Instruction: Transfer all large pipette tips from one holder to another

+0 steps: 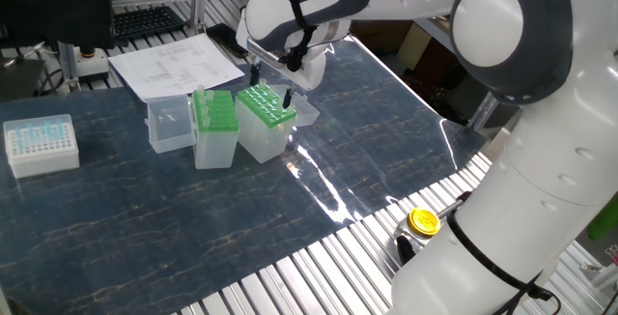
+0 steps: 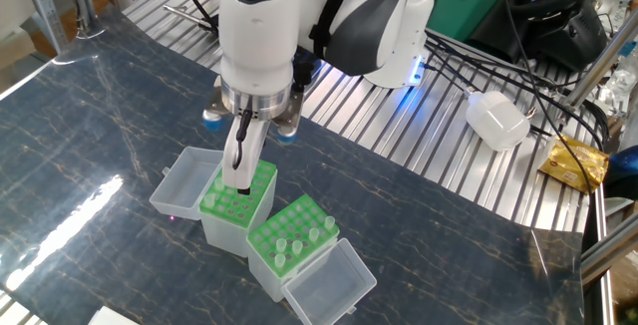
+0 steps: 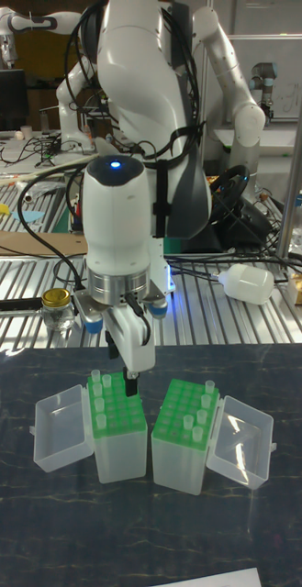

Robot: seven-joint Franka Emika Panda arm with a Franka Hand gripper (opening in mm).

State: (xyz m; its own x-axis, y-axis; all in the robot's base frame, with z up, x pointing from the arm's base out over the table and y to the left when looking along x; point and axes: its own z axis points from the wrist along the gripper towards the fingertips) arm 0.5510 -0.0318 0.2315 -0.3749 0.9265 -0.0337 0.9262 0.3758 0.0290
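Gripper (image 2: 239, 177): hovers just over wider green-grid holder (image 2: 261, 183), fully open, narrower green-topped box (image 2: 299, 230) at 4 o'clock.

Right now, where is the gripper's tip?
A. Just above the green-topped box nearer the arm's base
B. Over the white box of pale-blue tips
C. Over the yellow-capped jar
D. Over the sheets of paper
A. In the other fixed view the gripper points straight down at the green-topped box nearer the arm's base. The tall fixed view shows the same.
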